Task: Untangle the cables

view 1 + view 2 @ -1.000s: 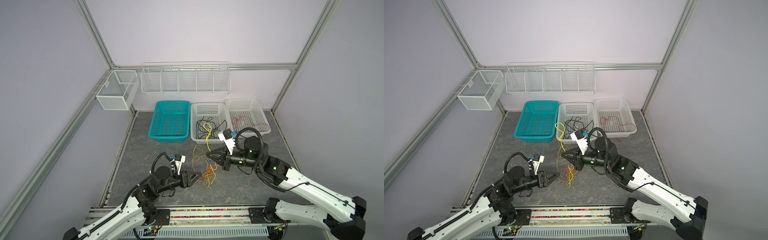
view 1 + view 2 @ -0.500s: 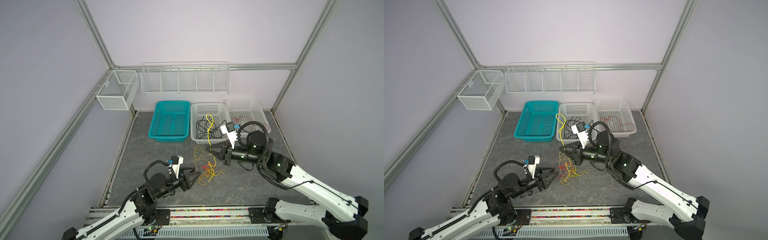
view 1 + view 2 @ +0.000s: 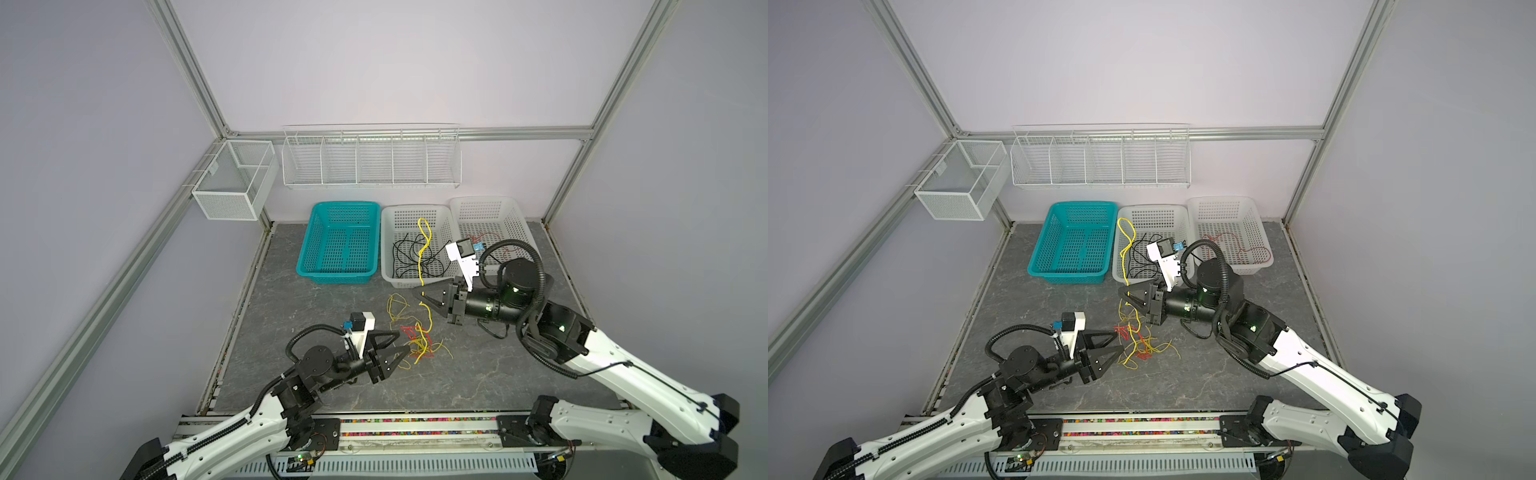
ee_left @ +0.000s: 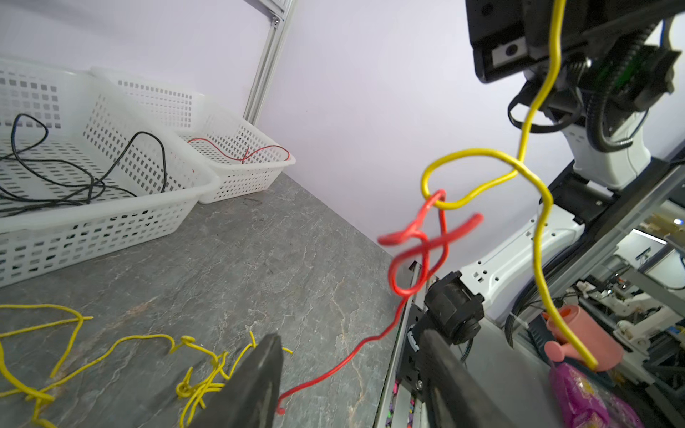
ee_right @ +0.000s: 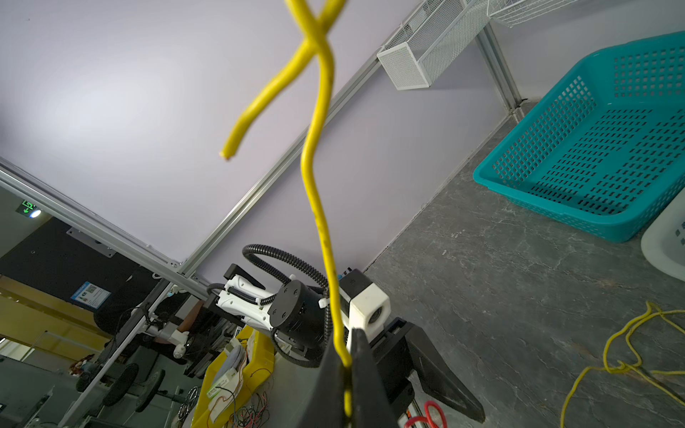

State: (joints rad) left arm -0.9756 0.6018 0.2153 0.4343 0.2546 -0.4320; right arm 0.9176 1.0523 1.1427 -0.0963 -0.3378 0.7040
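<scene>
Right gripper [image 3: 419, 293] is raised above the table [image 3: 316, 307], jaws closed on a yellow cable [image 3: 423, 249]. The right wrist view confirms the pinch: the yellow cable [image 5: 318, 207] sits between the closed fingertips, rises, crosses itself and ends in a free tip. Both top views show the same length standing above the jaws in a loop, seen against the middle basket [image 3: 390, 216], while the lower part drops to the tangle [image 3: 419, 345] of yellow and red cables on the table.

Left gripper [image 3: 400, 344] is raised well above the table, just beside the tangle, jaws roughly half apart, with nothing gripped. Only the left wrist view shows that a red cable [image 4: 426, 244] is hooked through a loop of the yellow cable and lifted off the table, its tail running down between the left fingers [image 4: 255, 381]. The top views do not resolve this link.

Black cables [image 3: 409, 253] lie in the middle basket. A red strand [image 3: 1229, 239] lies in the right basket [image 3: 1221, 199]. The teal basket [image 3: 345, 204] stands beside them.
</scene>
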